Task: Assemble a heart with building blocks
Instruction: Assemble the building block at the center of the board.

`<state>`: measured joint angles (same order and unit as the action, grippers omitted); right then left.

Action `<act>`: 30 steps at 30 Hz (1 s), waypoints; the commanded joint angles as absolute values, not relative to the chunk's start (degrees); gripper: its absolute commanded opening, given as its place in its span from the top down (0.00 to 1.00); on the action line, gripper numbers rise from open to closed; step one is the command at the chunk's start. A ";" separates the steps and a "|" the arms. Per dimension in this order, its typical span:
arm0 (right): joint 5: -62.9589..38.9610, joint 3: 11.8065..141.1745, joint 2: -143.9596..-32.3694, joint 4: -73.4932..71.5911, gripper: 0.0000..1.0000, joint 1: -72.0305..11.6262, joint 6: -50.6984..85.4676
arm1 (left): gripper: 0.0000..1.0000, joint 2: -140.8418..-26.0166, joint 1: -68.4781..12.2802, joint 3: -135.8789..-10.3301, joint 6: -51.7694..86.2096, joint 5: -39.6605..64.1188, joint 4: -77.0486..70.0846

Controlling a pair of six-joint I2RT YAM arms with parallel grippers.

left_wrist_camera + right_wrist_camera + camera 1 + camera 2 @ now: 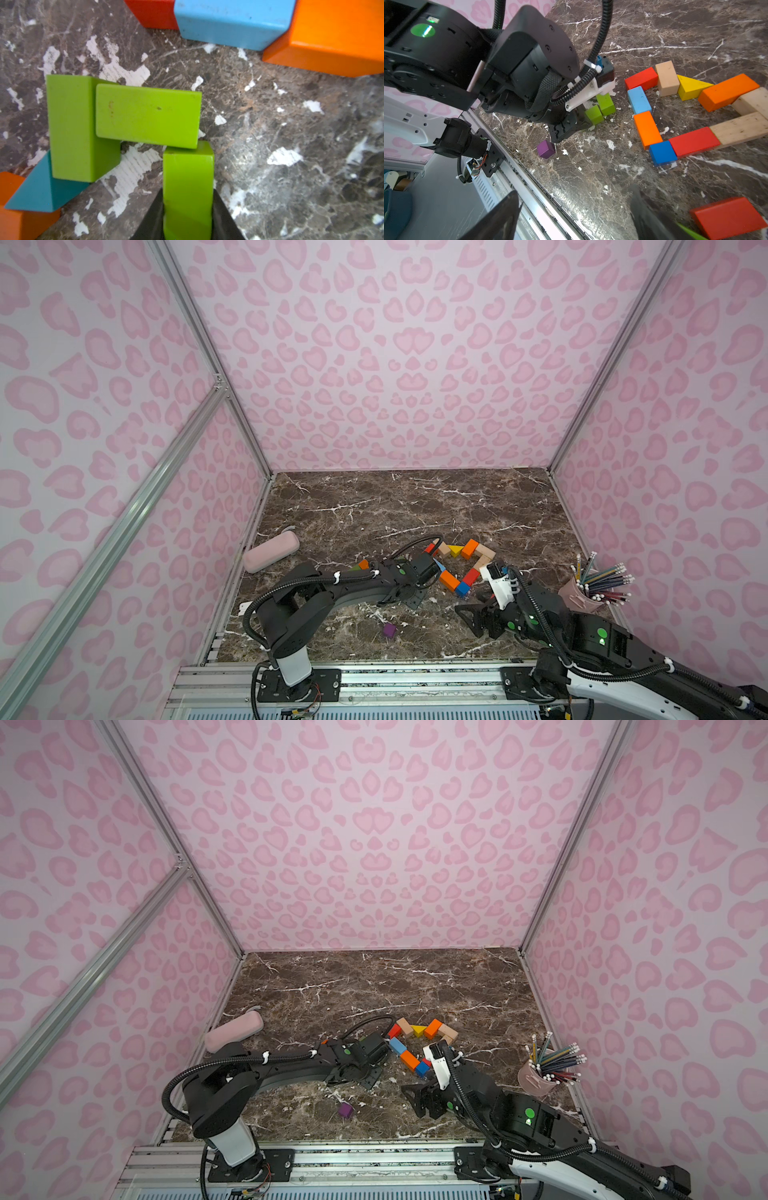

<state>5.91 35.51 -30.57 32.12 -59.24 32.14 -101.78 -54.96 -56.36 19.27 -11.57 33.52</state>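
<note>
My left gripper [188,218] is shut on a green block [188,187], one black finger on each side. The block's far end touches a second green block [147,116], which lies against a third [70,124]. Beyond them lie the light blue [232,22] and orange [336,35] blocks of an open outline of blocks [646,129] on the marble. My right gripper [573,207] hangs open over the table's front edge with nothing between its fingers. A red block [726,216] lies beside it. A purple cube [389,630] sits alone near the front.
A pale pink pouch [271,551] lies at the left wall. A pink cup of pencils [579,593] stands at the right wall, close behind my right arm. A teal wedge [39,193] and an orange block [12,218] lie beside the green ones. A metal rail [415,676] runs along the front.
</note>
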 commanded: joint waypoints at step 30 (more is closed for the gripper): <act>10.59 36.58 -32.23 33.18 0.13 -59.24 34.57 | 0.41 -99.47 -54.05 -56.25 17.40 -9.87 32.78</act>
